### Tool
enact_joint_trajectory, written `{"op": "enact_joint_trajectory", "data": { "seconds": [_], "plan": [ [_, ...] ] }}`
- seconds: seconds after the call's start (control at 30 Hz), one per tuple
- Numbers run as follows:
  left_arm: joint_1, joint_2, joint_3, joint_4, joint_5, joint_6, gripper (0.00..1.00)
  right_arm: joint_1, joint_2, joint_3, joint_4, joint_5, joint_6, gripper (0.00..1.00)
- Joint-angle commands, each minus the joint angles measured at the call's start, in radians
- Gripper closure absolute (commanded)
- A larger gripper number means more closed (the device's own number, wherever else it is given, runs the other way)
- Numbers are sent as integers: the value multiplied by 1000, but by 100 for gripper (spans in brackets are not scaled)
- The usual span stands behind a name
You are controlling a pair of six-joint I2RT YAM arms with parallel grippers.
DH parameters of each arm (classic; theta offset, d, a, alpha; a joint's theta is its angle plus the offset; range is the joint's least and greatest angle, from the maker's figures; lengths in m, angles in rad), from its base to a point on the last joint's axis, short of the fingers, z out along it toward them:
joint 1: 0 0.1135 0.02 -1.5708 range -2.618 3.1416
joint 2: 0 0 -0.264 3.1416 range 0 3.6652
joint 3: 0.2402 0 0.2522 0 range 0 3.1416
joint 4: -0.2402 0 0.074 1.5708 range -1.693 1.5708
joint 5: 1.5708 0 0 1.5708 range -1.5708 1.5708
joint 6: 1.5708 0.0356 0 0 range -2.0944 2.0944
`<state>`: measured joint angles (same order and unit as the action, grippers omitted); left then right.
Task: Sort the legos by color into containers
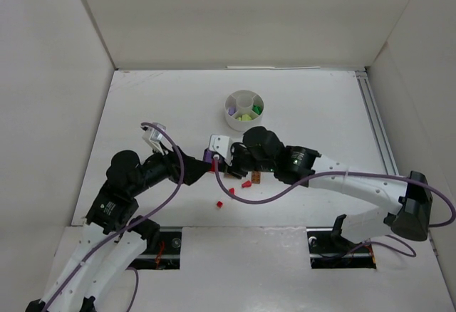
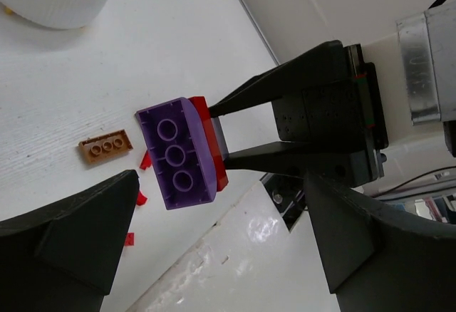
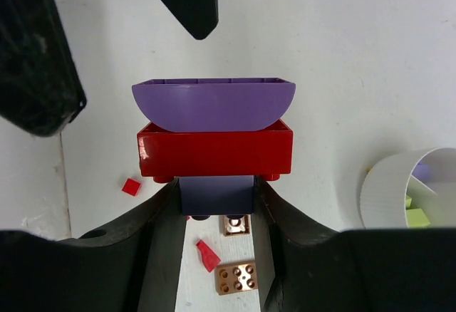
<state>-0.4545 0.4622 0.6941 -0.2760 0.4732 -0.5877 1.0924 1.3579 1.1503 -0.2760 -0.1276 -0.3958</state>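
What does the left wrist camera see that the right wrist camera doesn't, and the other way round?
Only the left wrist view shows the three round holes in the purple lego and a long brown lego with three studs. Only the right wrist view shows a brown lego with six studs. Both show the right gripper pinching the purple-and-red stack, the white dish, and loose red bits.

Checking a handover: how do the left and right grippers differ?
The left gripper is wide open and empty; the right gripper is closed on the brick stack. The left gripper flanks its purple end without touching; the right gripper clamps its other end. Both are black, facing each other.
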Motion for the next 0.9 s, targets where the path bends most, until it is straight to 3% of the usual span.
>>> {"op": "enact_joint_trajectory", "data": {
  "seconds": [0.0,0.4,0.7,0.77,0.87],
  "plan": [
    [-3,-5,-5,78,70,3,0,-3,-33,11,69,5,32,95],
    [-3,24,-25,121,113,-6,6,-3,-135,-18,98,-76,14,96],
    [-3,43,-45,207,160,-37,6,-3,-37,19,98,-135,14,96],
    [-3,52,-45,207,160,-37,10,-3,-22,38,98,-135,14,96],
    [-3,52,-45,207,150,-37,28,-3,-13,38,107,-121,14,96]
  ]
}}
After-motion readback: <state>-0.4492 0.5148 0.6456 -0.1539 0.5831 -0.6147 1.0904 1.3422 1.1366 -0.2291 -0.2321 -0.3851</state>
